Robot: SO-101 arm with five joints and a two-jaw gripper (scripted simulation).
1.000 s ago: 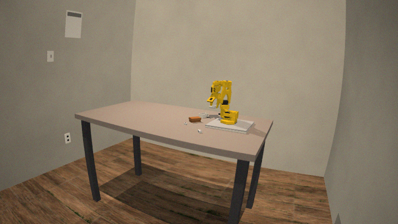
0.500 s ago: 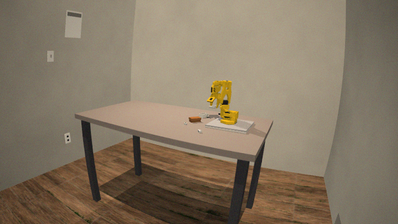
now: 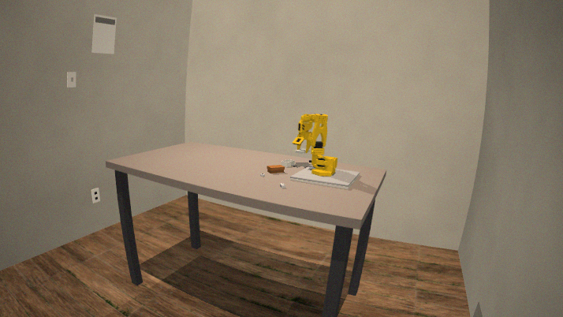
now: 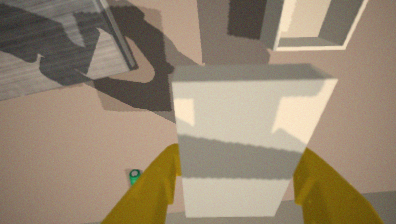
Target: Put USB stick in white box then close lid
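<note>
My gripper [image 4: 235,172] is shut on the white lid [image 4: 247,140], a flat white slab that fills the middle of the wrist view between the two yellow fingers. The open white box [image 4: 312,25] lies on the table beyond the lid, at the top right of the wrist view; only part of its inside shows. In the exterior view the gripper [image 3: 300,147] holds the lid in the air, just above and right of the box [image 3: 288,162]. I cannot make out the USB stick in either view.
A brown block [image 3: 275,169] lies left of the box. Two small pale objects [image 3: 262,174] [image 3: 282,184] lie nearer the table's front. The arm stands on a grey base plate [image 3: 325,177]. A small green object [image 4: 134,176] lies on the table by the left finger.
</note>
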